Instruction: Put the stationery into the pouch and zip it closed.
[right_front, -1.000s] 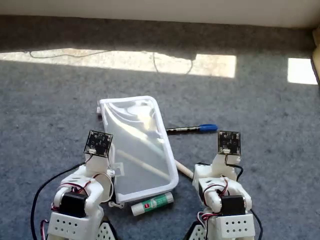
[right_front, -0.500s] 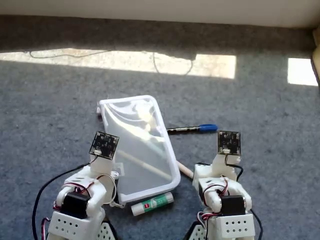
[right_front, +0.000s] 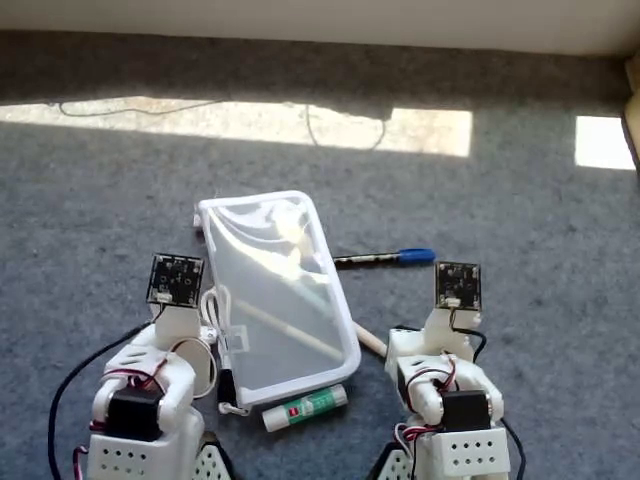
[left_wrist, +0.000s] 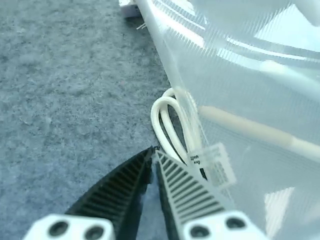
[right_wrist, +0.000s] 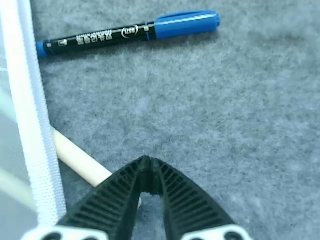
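A clear plastic pouch (right_front: 275, 290) with a white zipper edge (right_wrist: 31, 125) lies flat on the grey carpet between the two arms. A black pen with a blue cap (right_front: 385, 258) lies just right of it. A pale wooden stick (right_front: 368, 341) pokes out from under the pouch's right edge, and a white glue stick with a green label (right_front: 305, 407) lies below its near edge. My left gripper (left_wrist: 153, 153) is shut, its tips beside the pouch's white loop cord (left_wrist: 167, 125). My right gripper (right_wrist: 146, 162) is shut and holds nothing, over the carpet near the stick (right_wrist: 80, 162), short of the pen (right_wrist: 127, 31).
Grey carpet (right_front: 520, 250) surrounds everything, with bright sun patches (right_front: 300, 122) along the far side and a thin cable (right_front: 140, 106) lying there. A white tag (left_wrist: 212, 162) hangs on the pouch's cord.
The left arm has risen a little by the pouch's left edge. The right arm and the stationery have not moved.
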